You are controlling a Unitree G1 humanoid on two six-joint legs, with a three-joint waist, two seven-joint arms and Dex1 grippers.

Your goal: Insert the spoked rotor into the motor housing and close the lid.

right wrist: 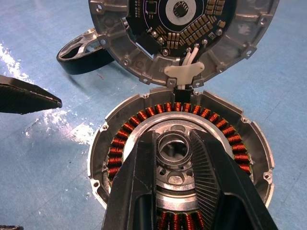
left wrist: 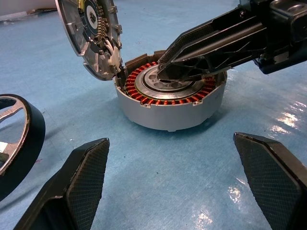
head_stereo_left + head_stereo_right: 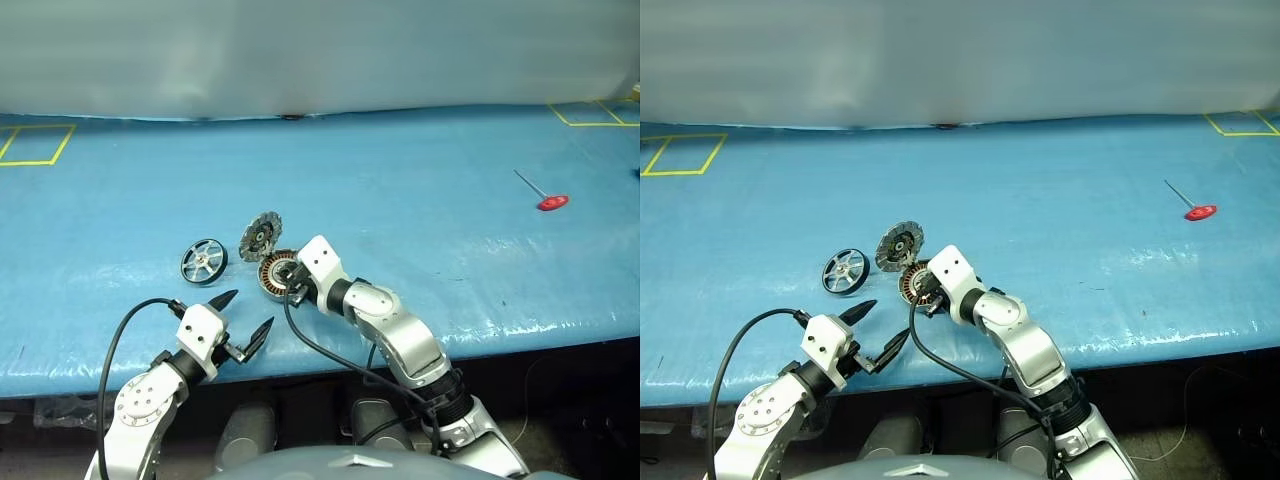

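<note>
The motor housing (image 3: 272,272), a grey cup with copper windings, rests on the blue table. Its lid (image 3: 260,236) stands open, tilted up at the far edge with the dark inner face showing. The spoked rotor (image 3: 204,262) rests tilted on its edge just left of the housing, apart from it. My right gripper (image 1: 173,143) reaches down into the housing, its two fingers (image 1: 139,182) pressed against either side of the silver centre hub. My left gripper (image 3: 245,318) is open and holds nothing, near the table's front edge, pointing at the housing (image 2: 168,110).
A red-handled tool (image 3: 550,202) lies far right on the table. Yellow tape squares (image 3: 35,145) mark the back corners. A black cable (image 3: 330,355) hangs from my right wrist over the front edge (image 3: 520,335).
</note>
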